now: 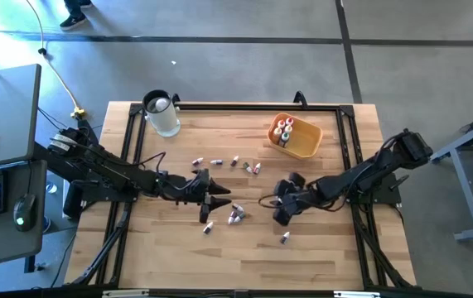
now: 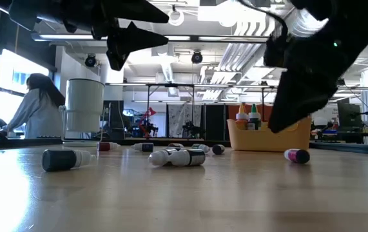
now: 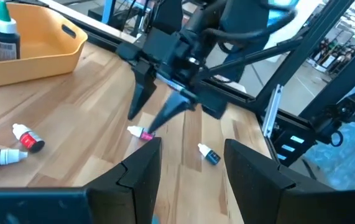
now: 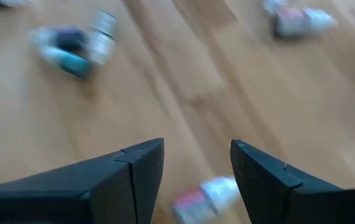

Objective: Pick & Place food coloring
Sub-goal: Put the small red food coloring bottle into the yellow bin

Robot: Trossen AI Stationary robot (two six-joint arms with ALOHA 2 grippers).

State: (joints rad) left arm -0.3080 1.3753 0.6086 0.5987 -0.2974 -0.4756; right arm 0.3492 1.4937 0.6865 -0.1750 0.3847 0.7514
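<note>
Small food coloring bottles (image 1: 234, 217) lie on their sides across the middle of the wooden table, and several stand upright in the orange tray (image 1: 305, 147). My right gripper (image 1: 282, 212) hovers open above a pink bottle with a white cap (image 4: 205, 196), which also shows as the pink bottle (image 3: 141, 132) under my right gripper's fingertips (image 3: 165, 112). A blue bottle (image 3: 209, 155) lies beside it. My left gripper (image 3: 189, 168) is open and held above the table, pointing toward the right gripper. In the high view my left gripper (image 1: 217, 199) is near a small cluster of bottles.
A clear round jar (image 1: 161, 114) stands at the far left of the table. Black frame rails (image 1: 244, 105) run along the table's far edge and sides. A person (image 2: 35, 106) shows in the room behind. More bottles (image 1: 219, 162) lie scattered between jar and tray.
</note>
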